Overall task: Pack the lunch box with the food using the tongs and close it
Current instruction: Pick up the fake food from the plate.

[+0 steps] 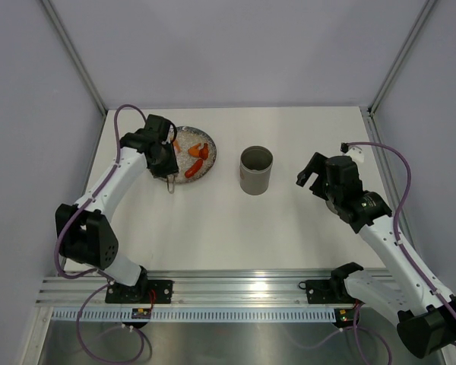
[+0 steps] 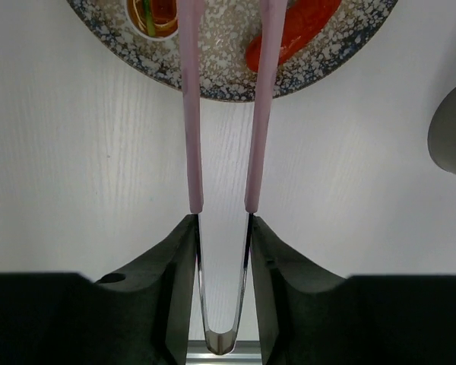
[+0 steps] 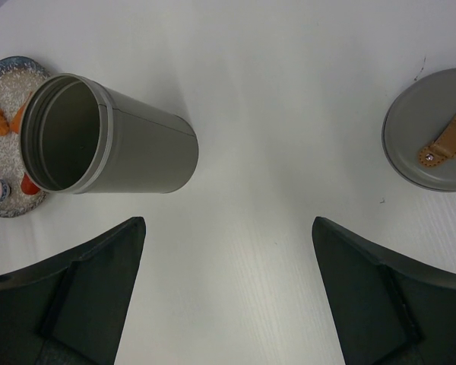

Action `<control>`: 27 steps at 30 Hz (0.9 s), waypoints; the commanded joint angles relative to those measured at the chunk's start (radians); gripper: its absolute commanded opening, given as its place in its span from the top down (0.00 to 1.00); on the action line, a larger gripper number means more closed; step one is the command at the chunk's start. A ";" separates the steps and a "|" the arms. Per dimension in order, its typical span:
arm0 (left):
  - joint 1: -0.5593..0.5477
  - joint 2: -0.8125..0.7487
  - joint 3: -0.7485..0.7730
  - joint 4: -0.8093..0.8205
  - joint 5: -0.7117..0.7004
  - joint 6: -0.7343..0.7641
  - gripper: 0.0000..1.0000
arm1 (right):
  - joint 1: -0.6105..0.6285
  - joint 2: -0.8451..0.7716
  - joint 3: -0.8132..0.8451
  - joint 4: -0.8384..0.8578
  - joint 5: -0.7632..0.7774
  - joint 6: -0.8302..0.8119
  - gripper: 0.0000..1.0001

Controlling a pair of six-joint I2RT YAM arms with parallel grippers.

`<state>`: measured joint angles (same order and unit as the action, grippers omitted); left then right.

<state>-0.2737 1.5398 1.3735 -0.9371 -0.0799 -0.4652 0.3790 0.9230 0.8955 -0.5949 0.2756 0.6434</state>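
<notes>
From above, the lunch box (image 1: 256,170) stands upright and uncapped near the middle of the worktop (image 1: 235,228). The speckled plate (image 1: 207,169) carrying the food (image 1: 199,152) lies at its 9 o'clock, a little apart. The left gripper (image 1: 163,156) hangs over the plate's left rim, and its body hides most of the tongs (image 1: 170,185); only the joined end pokes out toward 6 o'clock.

The left wrist camera fills that in. The left gripper (image 2: 222,228) has its jaws narrowed onto the tongs (image 2: 191,114), pressing the two metal shanks just ahead of the bend. The pink arms run toward 12 o'clock across the plate (image 2: 228,91), still parted. One passes a small cup (image 2: 153,15), the other crosses a red piece of food (image 2: 292,34). Their tips lie beyond the frame, so contact with the food cannot be told.

The right gripper (image 1: 313,172) sits at the lunch box's 3 o'clock. In its own view, the right gripper (image 3: 228,224) is spread wide and holds nothing. The lunch box (image 3: 137,144) shows at 10 o'clock with a bare interior. At 2 o'clock lies a flat grey disc with a tan strap (image 3: 422,152), which the overhead view does not show.
</notes>
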 commanded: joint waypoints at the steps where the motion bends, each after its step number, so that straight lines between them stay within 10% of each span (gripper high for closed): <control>1: 0.002 0.034 0.021 0.067 -0.014 -0.006 0.64 | 0.004 -0.007 0.005 0.041 -0.009 -0.002 0.01; 27: 0.033 0.144 -0.080 0.116 -0.092 0.010 0.55 | 0.005 -0.018 -0.015 0.040 -0.013 -0.001 0.01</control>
<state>-0.2481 1.6730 1.2995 -0.8623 -0.1387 -0.4667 0.3790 0.9207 0.8818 -0.5884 0.2684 0.6434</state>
